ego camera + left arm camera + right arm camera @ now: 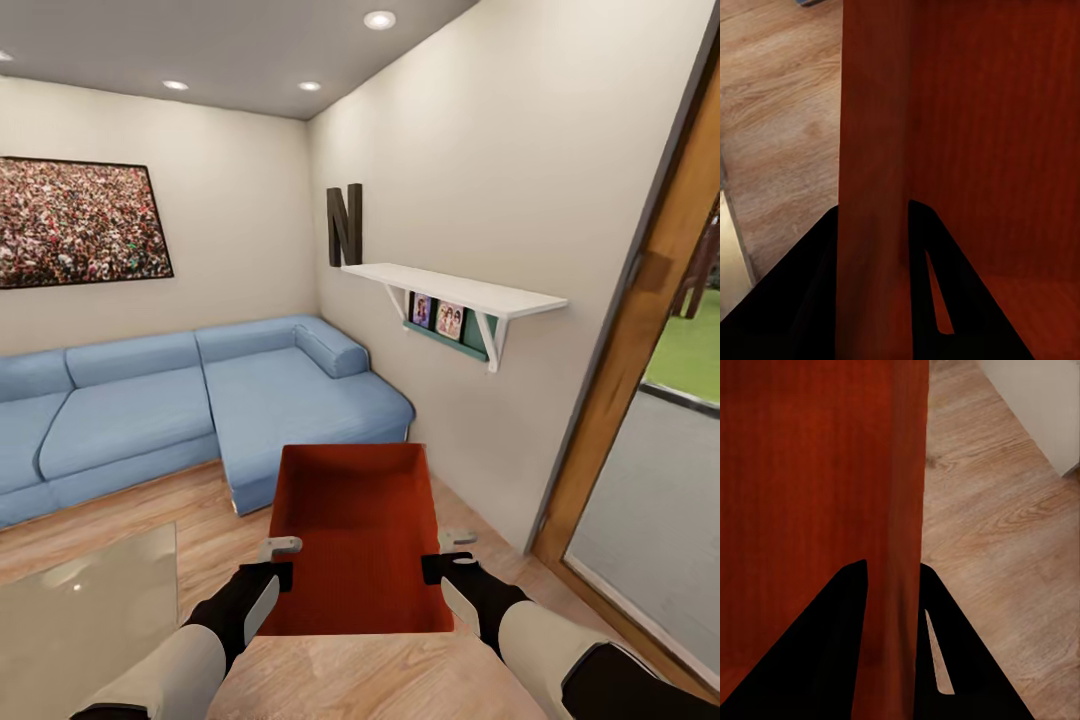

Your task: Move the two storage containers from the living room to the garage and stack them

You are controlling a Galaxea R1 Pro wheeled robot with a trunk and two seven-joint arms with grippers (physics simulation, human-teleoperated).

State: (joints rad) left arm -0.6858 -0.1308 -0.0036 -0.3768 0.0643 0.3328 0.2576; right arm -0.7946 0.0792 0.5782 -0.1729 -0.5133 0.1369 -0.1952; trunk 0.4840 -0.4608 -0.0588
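The left gripper (282,560) and right gripper (440,553) each pinch a side wall of one red bin (355,535), fingers closed on either side of the wall, holding it above the wood floor (190,520). Beyond stands the blue sofa (180,400), then a white shelf (455,292).

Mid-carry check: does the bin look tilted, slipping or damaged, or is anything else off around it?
Nothing stands out. The storage container looks level, with the left gripper and right gripper each clamped over a side wall. It is empty and shows no damage. The sofa and wall shelf behind it look orderly.
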